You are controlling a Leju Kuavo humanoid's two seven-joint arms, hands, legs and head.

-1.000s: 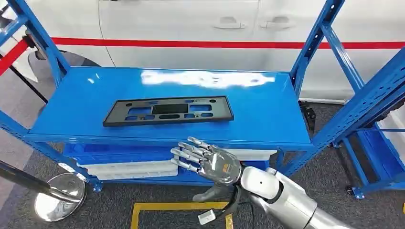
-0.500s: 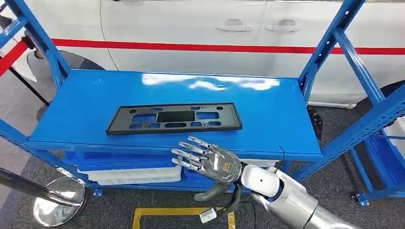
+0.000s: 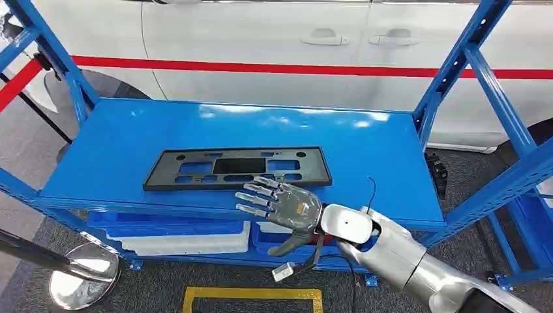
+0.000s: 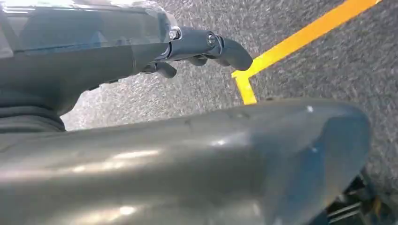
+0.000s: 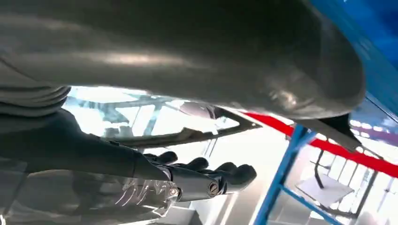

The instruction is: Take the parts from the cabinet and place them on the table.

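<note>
The black part (image 3: 237, 167) — a long flat frame with cut-out slots — lay flat on the blue shelf (image 3: 365, 156) of the cabinet, nearer its front edge than its back and left of middle. The right hand (image 3: 282, 205) hovered over that front edge with fingers spread and holding nothing, its fingertips (image 3: 251, 193) at the middle of the part's near edge. Half a second earlier the hand had been slightly higher, in front of the shelf's lip; since then it had come down and reached in over the shelf, while the whole view shifted slightly. The left hand (image 4: 197, 47) hung over grey carpet beside a yellow floor line (image 4: 300, 40), fingers held open and gripping nothing.

The shelf was bare to the right of the part and behind it. Blue uprights (image 3: 456, 65) bounded its ends. White and blue trays (image 3: 189, 236) sat on the level below. Behind stood a white car (image 3: 293, 39) with a red stripe — at near left, a chrome stanchion base (image 3: 81, 274).
</note>
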